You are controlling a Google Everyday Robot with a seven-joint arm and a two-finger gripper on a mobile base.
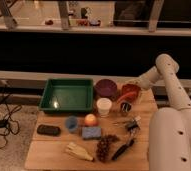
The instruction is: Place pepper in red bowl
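Note:
The red bowl (131, 91) stands at the back right of the wooden table (44, 150), beside the purple bowl (106, 87). My gripper (125, 95) reaches down from the right over the red bowl's right side. A slim red-orange shape (120, 97) shows at the bowl's near left rim; it may be the pepper, but I cannot tell it apart from the bowl. My white arm (164, 67) comes in from the upper right.
A green tray (68, 95) sits at the back left, with a white cup (104, 106) and a dark can (125, 106) in front of the bowls. Nearer are an orange fruit (90, 119), blue sponge (91, 132), small blue cup (71, 122), grapes (105, 146), banana (79, 151) and utensils (130, 124).

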